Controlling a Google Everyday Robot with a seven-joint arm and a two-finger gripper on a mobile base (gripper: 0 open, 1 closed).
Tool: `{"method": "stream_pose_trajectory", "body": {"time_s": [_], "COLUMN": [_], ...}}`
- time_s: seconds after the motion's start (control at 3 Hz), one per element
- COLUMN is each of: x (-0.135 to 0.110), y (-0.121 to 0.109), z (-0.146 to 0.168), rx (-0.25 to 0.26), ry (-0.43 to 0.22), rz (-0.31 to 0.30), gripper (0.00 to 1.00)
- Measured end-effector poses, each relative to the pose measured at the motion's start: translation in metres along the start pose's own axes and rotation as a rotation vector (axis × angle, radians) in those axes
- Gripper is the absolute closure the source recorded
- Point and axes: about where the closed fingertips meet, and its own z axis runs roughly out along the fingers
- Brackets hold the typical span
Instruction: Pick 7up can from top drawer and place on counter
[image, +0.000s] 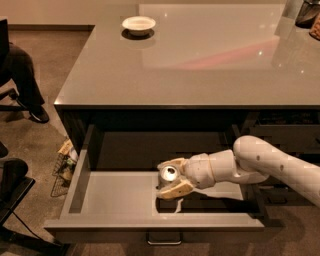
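Note:
The top drawer (115, 196) stands pulled open below the counter (200, 65), its metal handle (164, 240) at the front. The 7up can (169, 173) stands upright on the drawer floor right of the middle, its silver top showing. My gripper (170, 178) reaches in from the right, with one finger behind the can and one in front. The fingers are closing toward its sides, and the front finger (176, 189) hides most of the can's body. The white arm (260, 162) crosses the drawer's right wall.
A white bowl (138, 23) sits at the counter's far left. Dark objects (306, 12) stand at the counter's far right corner. On the floor to the left are a wire basket (62, 169), a dark chair (12, 185) and a seated person's leg (25, 82).

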Motion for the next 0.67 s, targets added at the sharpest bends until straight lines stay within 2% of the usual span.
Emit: {"method": "stream_pose_trajectory", "body": {"time_s": [0.67], "x": [-0.0026], "y": [-0.0003], "z": [0.0063], "rx": [-0.01], "ry": [-0.012], "rz": [0.01], "gripper": [0.96]}}
